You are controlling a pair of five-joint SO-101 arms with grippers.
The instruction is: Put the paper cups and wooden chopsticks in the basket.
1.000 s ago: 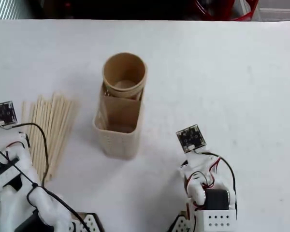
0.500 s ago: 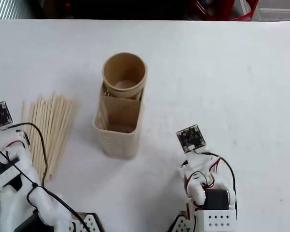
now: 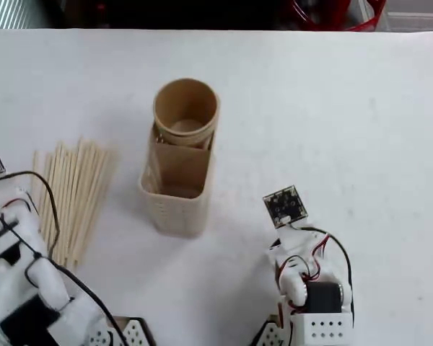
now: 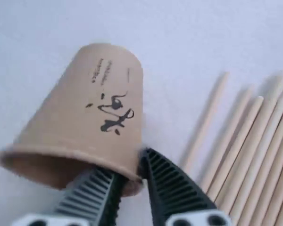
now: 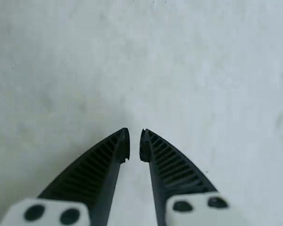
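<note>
My left gripper (image 4: pixel 133 167) is shut on the rim of a brown paper cup (image 4: pixel 89 122), which is tipped with its base pointing away, just above the white table. Wooden chopsticks (image 4: pixel 254 141) lie in a loose bundle right beside it. In the high view the same chopsticks (image 3: pixel 72 194) lie left of the woven basket (image 3: pixel 175 209), which holds stacked paper cups (image 3: pixel 186 108) at its far end. The left arm (image 3: pixel 14 274) stands at the table's near left edge. My right gripper (image 5: pixel 134 141) is shut on nothing, low over bare table.
The right arm (image 3: pixel 307 288) sits near the front edge, right of the basket. A red object (image 3: pixel 332 14) lies beyond the table's far edge. The white table (image 3: pixel 332 122) is bare to the right of the basket and behind it.
The left arm has shifted toward the left edge of the high view. The right arm, basket and chopsticks have not moved.
</note>
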